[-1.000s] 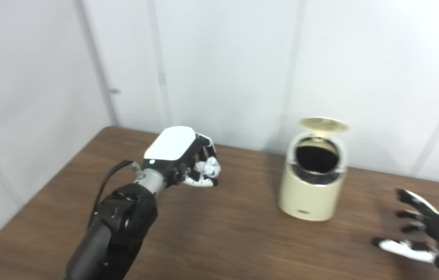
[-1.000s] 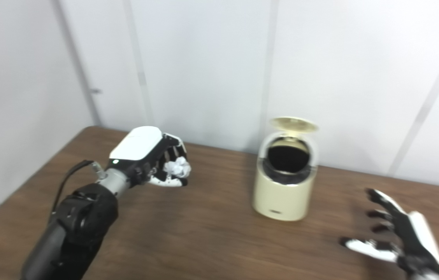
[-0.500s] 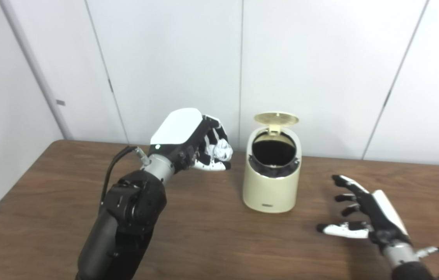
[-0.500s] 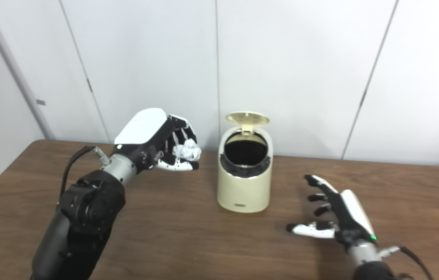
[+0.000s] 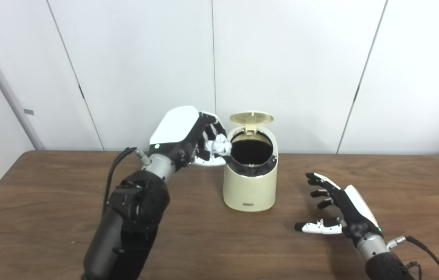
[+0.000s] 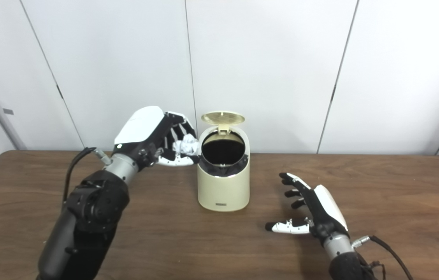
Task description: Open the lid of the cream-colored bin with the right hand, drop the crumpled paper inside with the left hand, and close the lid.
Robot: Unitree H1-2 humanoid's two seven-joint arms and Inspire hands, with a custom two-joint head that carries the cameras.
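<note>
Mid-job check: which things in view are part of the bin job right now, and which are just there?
In the job:
- cream-colored bin, its lid standing open
- crumpled paper, held in the left hand beside the bin's opening
- right hand, open above the table, holding nothing

Just there:
- wooden table
- white wall panels

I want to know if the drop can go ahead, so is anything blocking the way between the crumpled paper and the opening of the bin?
Nothing visible does. The lid stands up at the back, leaving the bin mouth open, and the left robot hand holds the crumpled paper just left of the rim. The right robot hand is open, apart to the right.
</note>
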